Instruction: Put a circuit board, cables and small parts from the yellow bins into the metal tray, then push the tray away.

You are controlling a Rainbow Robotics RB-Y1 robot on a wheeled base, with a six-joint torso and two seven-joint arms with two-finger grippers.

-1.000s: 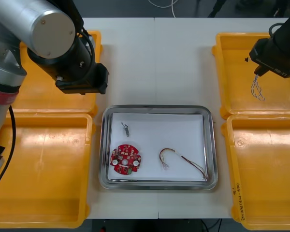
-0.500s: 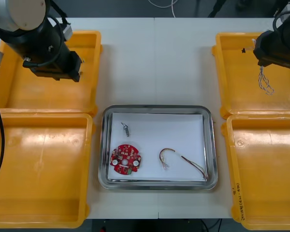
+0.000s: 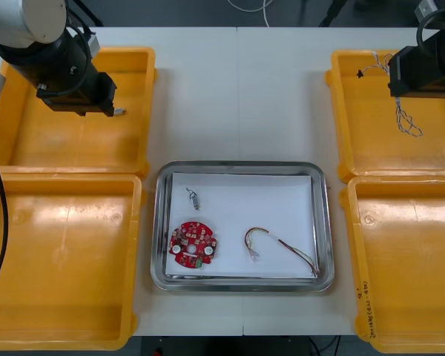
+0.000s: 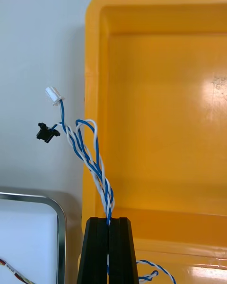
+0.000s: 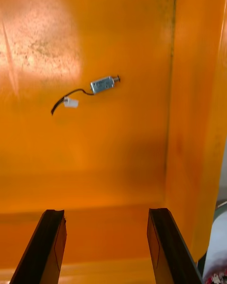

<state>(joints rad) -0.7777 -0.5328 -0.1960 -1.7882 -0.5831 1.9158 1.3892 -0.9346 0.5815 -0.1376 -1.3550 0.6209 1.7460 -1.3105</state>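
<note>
Your right gripper (image 4: 109,221) is clamped tight on the blue and white cable (image 4: 90,158), holding it over the far right bin (image 3: 371,148). Your left gripper (image 5: 106,214) stands wide open and empty over the far left bin (image 3: 74,144). A small metal part (image 5: 103,84) lies on that bin's floor.

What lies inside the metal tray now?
Red circuit board, small metal part and red and yellow cable, on white lining hiding its floor. Right gripper holds a blue and white cable over the far right bin; left gripper, open, over the far left bin.
</note>
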